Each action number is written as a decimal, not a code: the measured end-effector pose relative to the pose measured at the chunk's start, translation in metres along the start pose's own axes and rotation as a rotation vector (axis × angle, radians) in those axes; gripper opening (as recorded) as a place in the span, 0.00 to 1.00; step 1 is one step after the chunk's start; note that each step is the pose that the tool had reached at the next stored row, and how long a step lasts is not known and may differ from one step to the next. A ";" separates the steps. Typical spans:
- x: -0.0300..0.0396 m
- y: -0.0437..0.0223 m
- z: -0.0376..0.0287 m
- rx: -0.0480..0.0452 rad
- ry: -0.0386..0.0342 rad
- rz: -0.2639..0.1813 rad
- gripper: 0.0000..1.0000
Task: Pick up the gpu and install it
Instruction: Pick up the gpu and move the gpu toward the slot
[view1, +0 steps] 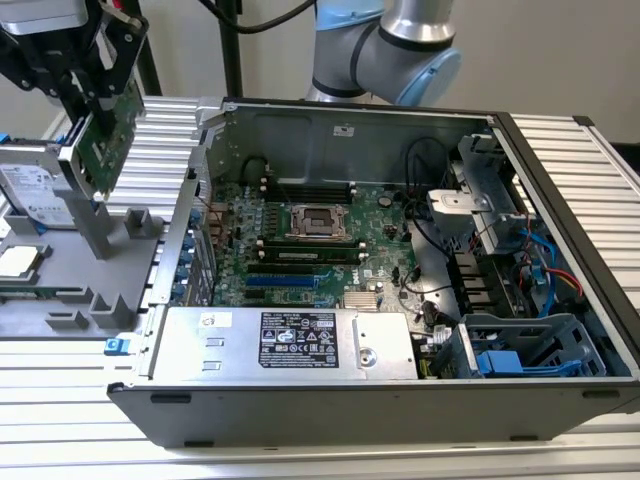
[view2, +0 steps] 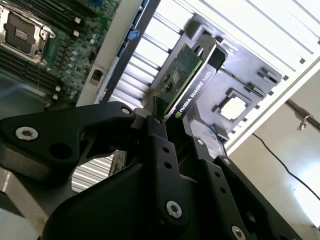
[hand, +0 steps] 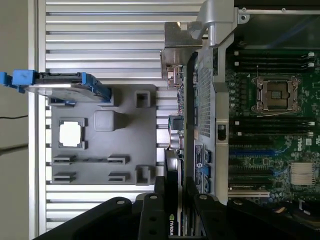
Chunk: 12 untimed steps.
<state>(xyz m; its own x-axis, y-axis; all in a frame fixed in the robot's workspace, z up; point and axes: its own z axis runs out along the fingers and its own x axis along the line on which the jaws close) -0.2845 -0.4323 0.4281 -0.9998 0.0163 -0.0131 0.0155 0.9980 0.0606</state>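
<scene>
The gpu (view1: 108, 132) is a thin green card with a black shroud on one face. It hangs tilted in the air at the exterior view's left, above the grey holder tray (view1: 60, 300). My gripper (view1: 103, 92) is shut on its upper part. The second wrist view has the gpu (view2: 181, 80) sticking out from between the black fingers (view2: 159, 137), over the tray. Seen edge-on in the first wrist view, the gpu (hand: 172, 172) lies just outside the computer case wall (hand: 207, 90). The motherboard (view1: 300, 235) lies inside the open case, with its slots (view1: 285, 283) near the front.
A silver hard drive (view1: 35, 190) stands in the tray and a CPU chip (view1: 20, 262) lies beside it. The case holds a power supply (view1: 290, 345), cables (view1: 545, 265) and a drive cage (view1: 490, 190). The ribbed metal table (view1: 600, 140) surrounds everything.
</scene>
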 end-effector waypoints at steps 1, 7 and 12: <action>-0.0013 0.0000 0.0000 0.0000 0.0001 0.000 0.00; -0.0070 0.0001 0.0001 -0.0001 0.0000 0.000 0.00; -0.0119 0.0002 0.0002 -0.0001 0.0000 0.000 0.00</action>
<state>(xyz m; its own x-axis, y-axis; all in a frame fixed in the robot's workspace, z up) -0.2726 -0.4323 0.4282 -0.9998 0.0163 -0.0131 0.0155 0.9980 0.0607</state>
